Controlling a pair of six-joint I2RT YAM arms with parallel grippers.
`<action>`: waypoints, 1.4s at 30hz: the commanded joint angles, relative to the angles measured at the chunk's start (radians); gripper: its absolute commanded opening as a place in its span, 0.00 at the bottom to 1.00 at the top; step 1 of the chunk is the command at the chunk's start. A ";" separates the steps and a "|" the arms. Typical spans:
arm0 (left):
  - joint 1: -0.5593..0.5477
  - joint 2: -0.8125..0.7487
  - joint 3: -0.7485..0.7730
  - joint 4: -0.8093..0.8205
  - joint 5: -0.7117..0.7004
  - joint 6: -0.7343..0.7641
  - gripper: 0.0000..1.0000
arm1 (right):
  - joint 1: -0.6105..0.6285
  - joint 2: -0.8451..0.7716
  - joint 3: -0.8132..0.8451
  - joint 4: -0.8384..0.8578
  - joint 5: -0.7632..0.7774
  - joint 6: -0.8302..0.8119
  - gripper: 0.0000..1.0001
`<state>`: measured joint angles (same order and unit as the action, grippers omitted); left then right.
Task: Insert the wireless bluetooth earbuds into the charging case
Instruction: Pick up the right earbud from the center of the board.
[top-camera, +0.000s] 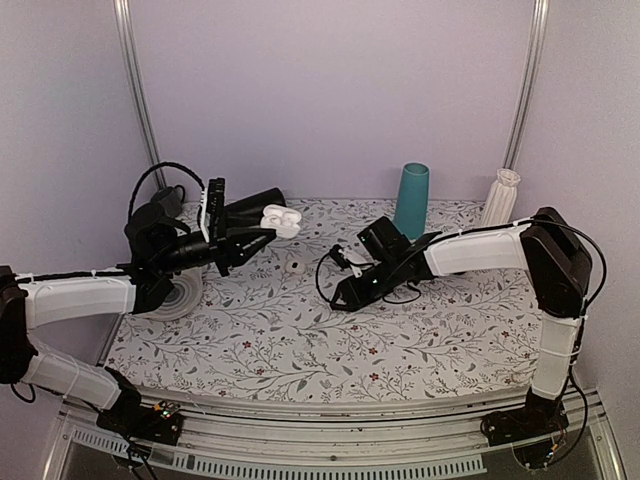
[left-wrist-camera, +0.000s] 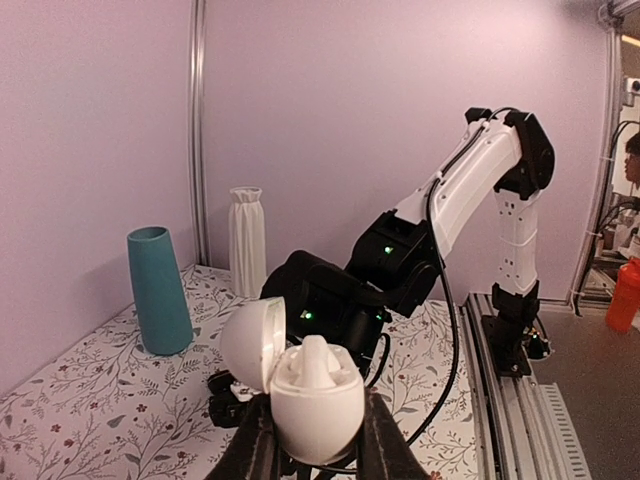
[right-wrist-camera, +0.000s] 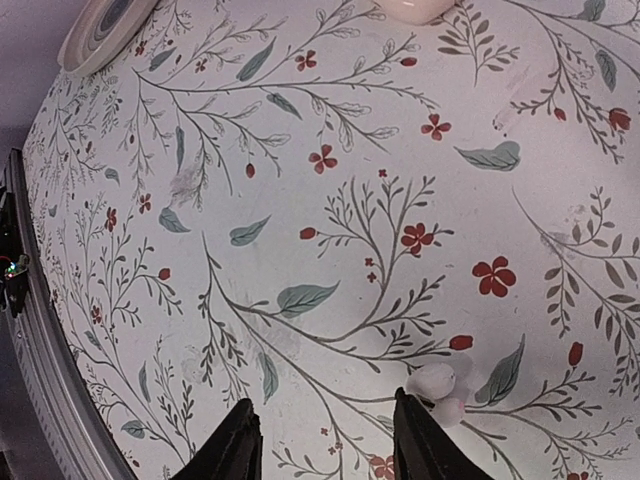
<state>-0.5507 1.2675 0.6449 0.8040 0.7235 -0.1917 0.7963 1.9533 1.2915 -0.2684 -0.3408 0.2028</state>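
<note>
Risk: small white earbud (right-wrist-camera: 440, 385) lying on floral worktop (right-wrist-camera: 300, 200) just outside one finger of part-open, empty right end effector (right-wrist-camera: 325, 440) could be nudged away on closing, not gripped. Glossy white pebble-shaped plastic charging case (left-wrist-camera: 315, 400), w/ lid open, is held clamped above worktop by left end effector (left-wrist-camera: 318, 448). No brand/text legible.

glossy plastic charging case (left-wrist-camera: 320, 410), matt printed tablecloth (top-camera: 300, 340)

Near side open, back crowded
Bench (top-camera: 300, 345) free at 6 o'clock; teal cup (top-camera: 411, 200) & white vase (top-camera: 500, 197) at 1–2, plate (top-camera: 183, 300) at 9, R arm (top-camera: 470, 250) across 3, charging case (top-camera: 281, 220) aloft at 11.
</note>
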 joint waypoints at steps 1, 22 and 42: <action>0.011 -0.028 -0.010 -0.001 -0.009 0.006 0.00 | -0.007 0.031 0.021 -0.037 -0.015 0.015 0.45; 0.011 -0.028 -0.005 -0.012 -0.009 0.005 0.00 | -0.020 0.057 -0.003 0.031 -0.003 0.017 0.45; 0.011 -0.020 0.008 -0.020 -0.006 0.003 0.00 | -0.028 0.056 -0.022 0.028 -0.033 0.018 0.45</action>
<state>-0.5503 1.2530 0.6441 0.7860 0.7204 -0.1917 0.7753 2.0026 1.2869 -0.2535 -0.3557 0.2180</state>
